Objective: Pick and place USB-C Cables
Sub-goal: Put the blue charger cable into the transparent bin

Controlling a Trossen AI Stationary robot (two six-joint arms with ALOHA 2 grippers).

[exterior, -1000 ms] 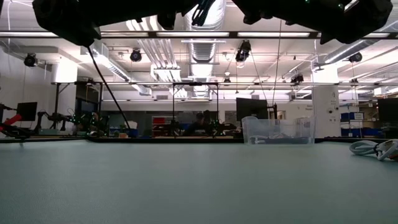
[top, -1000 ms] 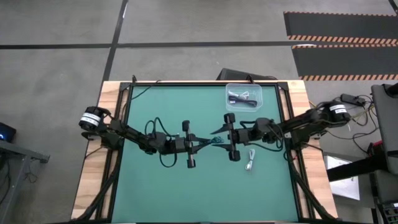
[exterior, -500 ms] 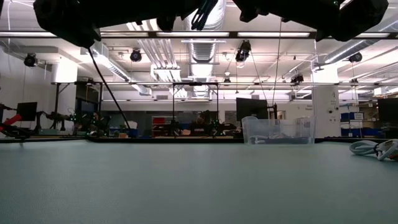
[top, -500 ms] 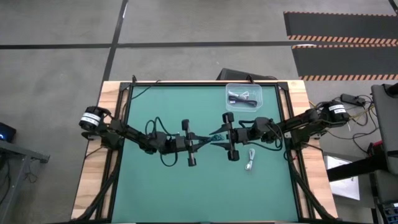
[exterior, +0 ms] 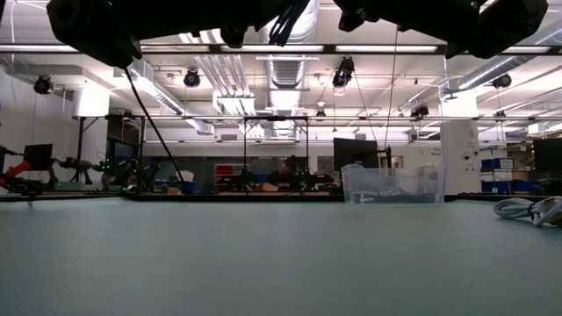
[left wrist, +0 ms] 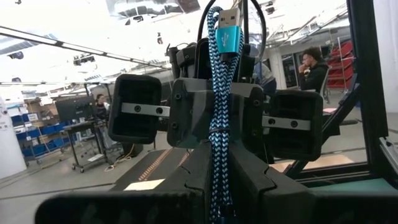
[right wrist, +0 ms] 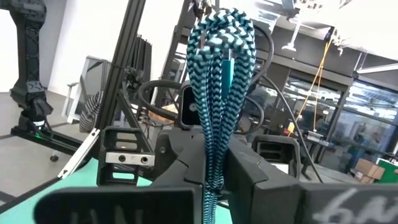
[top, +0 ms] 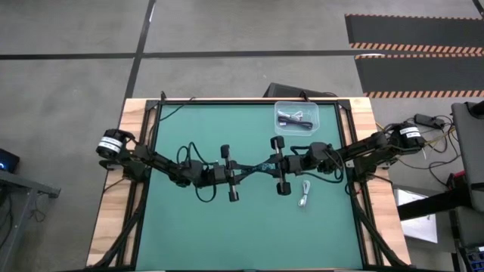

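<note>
A teal-blue braided USB-C cable point(top: 262, 168), bundled, hangs in the air above the table's middle, between my two grippers. My left gripper point(top: 254, 171) reaches it from the table's left and is shut on it. My right gripper point(top: 268, 165) reaches it from the right and is shut on it too. A white-grey cable point(top: 304, 194) lies flat on the green mat, near the right arm. A dark cable point(top: 293, 118) lies inside the clear bin point(top: 314, 110) at the far right. My left gripper pinches the teal bundle point(left wrist: 218, 168) between its two fingers, coming level from the table's left. The bundle runs on past the fingers to its plug end point(left wrist: 228, 32). It is lifted clear of the table. My right gripper pinches the same bundle point(right wrist: 209, 163) between its two fingers, coming level from the table's right, opposite the left gripper. The bundle's looped end point(right wrist: 221, 32) sticks out past the fingers. All strands sit together in the pinch.
The clear bin point(exterior: 392, 184) stands near the table's far edge, right of centre. The white-grey cable point(exterior: 529, 209) lies to the right in the low view. Black frame rails run along the table's edges. People sit in the room beyond the table.
My right gripper has shut on the teal cable, which my left gripper keeps holding in the same place above the table. Both arms have otherwise kept still.
</note>
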